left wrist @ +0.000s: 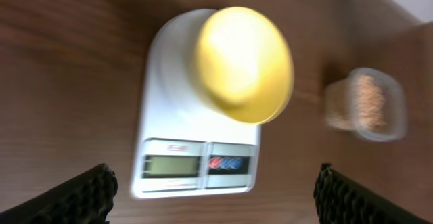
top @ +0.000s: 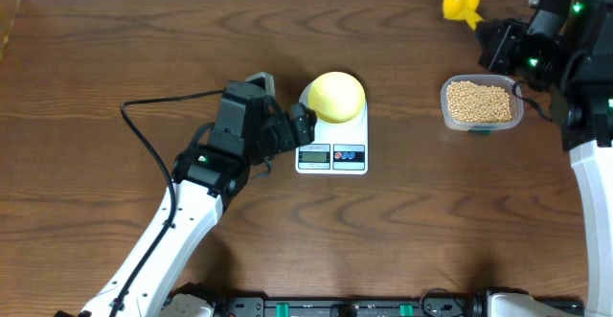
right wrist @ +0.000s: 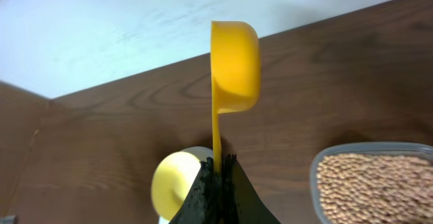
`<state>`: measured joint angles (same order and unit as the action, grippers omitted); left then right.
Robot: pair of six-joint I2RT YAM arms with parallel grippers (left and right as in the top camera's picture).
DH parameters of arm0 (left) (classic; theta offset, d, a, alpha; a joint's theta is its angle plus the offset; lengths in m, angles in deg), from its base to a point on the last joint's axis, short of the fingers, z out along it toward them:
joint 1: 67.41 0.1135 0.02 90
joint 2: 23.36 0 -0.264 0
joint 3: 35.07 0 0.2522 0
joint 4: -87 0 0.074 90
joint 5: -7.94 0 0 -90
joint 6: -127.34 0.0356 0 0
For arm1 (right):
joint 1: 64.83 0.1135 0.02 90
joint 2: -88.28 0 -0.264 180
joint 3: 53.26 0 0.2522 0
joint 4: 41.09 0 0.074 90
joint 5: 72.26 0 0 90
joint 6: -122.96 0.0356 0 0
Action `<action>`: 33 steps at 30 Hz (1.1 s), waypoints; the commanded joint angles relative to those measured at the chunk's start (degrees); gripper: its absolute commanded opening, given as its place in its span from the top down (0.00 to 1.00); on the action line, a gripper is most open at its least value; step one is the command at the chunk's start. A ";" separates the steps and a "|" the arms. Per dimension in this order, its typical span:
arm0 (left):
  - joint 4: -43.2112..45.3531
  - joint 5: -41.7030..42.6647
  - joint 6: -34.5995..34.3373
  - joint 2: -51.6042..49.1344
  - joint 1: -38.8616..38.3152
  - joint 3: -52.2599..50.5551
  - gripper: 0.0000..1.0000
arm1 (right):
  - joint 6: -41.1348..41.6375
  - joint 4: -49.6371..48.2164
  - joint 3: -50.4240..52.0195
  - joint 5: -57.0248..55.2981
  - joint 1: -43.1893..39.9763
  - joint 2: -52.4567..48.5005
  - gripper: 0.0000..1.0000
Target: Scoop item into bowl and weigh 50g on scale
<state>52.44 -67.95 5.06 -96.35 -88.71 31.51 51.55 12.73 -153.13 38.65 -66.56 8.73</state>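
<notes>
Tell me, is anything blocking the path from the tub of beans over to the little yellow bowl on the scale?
Nothing visible does. Only bare table lies between the beans and the bowl on the scale; the left tool sits on the bowl's far side.

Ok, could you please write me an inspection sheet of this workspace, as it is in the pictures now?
Surface: brown wood-grain table, no spills seen.
Job's things: pale yellow bowl sits on the white scale, at the end away from the display; no beans are visible in it. The beans fill the clear tub to the right of the scale.
Clutter: nothing seen.
Grippers: left gripper is open and empty, beside the scale. Right gripper is shut on the handle of the yellow scoop, which looks empty.
Cables: black cable loops over the table by the left arm.
Surroundings: pale wall beyond the table's far edge.
</notes>
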 commanded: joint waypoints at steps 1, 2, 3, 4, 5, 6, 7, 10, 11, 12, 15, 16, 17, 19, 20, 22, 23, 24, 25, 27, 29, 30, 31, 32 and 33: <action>-2.36 -6.43 5.29 -0.09 -1.20 1.53 0.05 | -1.09 0.02 -1.27 -3.17 -0.74 0.55 0.99; -2.78 -7.30 6.49 -0.26 -1.84 1.53 0.05 | -1.09 0.00 -1.27 -4.00 -0.76 0.55 0.99; -3.26 -7.91 9.09 -0.70 -3.02 1.53 0.05 | -1.09 0.00 -1.27 -4.72 -0.76 0.55 0.99; -3.98 -8.39 12.02 -1.40 -4.42 1.53 0.05 | -1.09 -0.02 -1.27 -5.27 -0.81 0.55 0.99; -4.52 -8.92 13.77 -2.23 -5.73 1.53 0.05 | -1.09 -0.02 -1.27 -5.40 -0.81 0.55 0.99; -4.81 -9.25 15.26 -3.41 -7.21 1.51 0.05 | -1.09 -0.15 -1.27 -5.60 -0.87 0.55 0.99; -4.83 -9.25 15.85 -4.35 -8.26 1.53 0.05 | -1.16 -0.22 -1.27 -5.68 -0.92 0.55 0.99; -3.23 -9.25 15.96 -9.16 -11.85 1.53 0.05 | -1.99 -0.35 -1.27 -5.79 -0.96 0.55 0.99; -2.86 -9.25 15.93 -9.84 -12.13 1.51 0.05 | -1.99 -0.33 -1.27 -5.81 -0.96 0.55 0.99; -2.23 -9.25 15.93 -10.82 -12.44 1.53 0.05 | -2.01 -0.20 -1.27 -5.81 -0.96 0.55 0.99; -0.50 -9.33 15.69 -13.44 -12.66 1.53 0.04 | -3.30 0.11 -1.27 -5.81 -0.96 0.55 0.99; -0.33 -9.53 15.69 -13.79 -12.66 1.53 0.05 | -3.54 0.15 -1.27 -5.81 -0.96 0.55 0.99; -0.33 -10.03 15.69 -14.23 -12.66 1.53 0.04 | -3.91 0.20 -1.27 -5.81 -0.96 0.55 0.99; -0.33 -11.93 15.67 -15.19 -12.66 1.53 0.04 | -4.11 0.17 -1.27 -6.01 -0.96 0.55 0.99; -0.31 -13.07 15.61 -15.63 -12.66 1.53 0.04 | -4.13 0.17 -1.27 -6.01 -0.96 0.55 0.99; -0.31 -17.53 11.85 -16.61 -12.66 1.53 0.04 | -4.20 0.17 -1.27 -6.03 -0.96 0.55 0.99; -0.31 -19.06 9.84 -17.03 -12.66 1.53 0.04 | -4.35 0.17 -1.27 -6.03 -0.96 0.55 0.99; -0.28 -20.22 7.52 -17.44 -12.66 1.53 0.04 | -4.35 0.15 -1.27 -6.03 -0.96 0.55 0.99; -0.13 -20.72 6.03 -17.77 -12.66 1.53 0.04 | -4.33 0.13 -1.27 -6.03 -0.96 0.55 0.99; 0.33 -20.81 3.54 -18.64 -12.72 1.53 0.04 | -4.33 0.07 -1.27 -6.05 -0.96 0.55 0.99; 0.87 -20.83 2.80 -19.56 -13.20 1.53 0.04 | -4.31 -0.02 -1.27 -6.40 -0.96 0.55 0.99; 1.18 -20.85 2.82 -20.09 -13.53 1.53 0.04 | -4.31 -0.04 -1.27 -6.75 -0.96 0.55 0.99; 1.51 -20.83 2.82 -20.74 -13.99 1.53 0.04 | -4.31 -0.11 -1.27 -7.34 -0.96 0.55 0.99; 1.73 -20.83 2.82 -21.29 -14.36 1.53 0.04 | -4.31 -0.15 -1.27 -7.56 -0.96 0.55 0.99; 1.95 -20.83 2.84 -21.79 -14.84 1.53 0.04 | -4.31 -0.26 -1.27 -7.78 -0.96 0.55 0.99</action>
<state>54.08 -86.95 10.00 -116.41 -102.20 31.78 48.18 12.68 -153.15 32.53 -67.18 8.73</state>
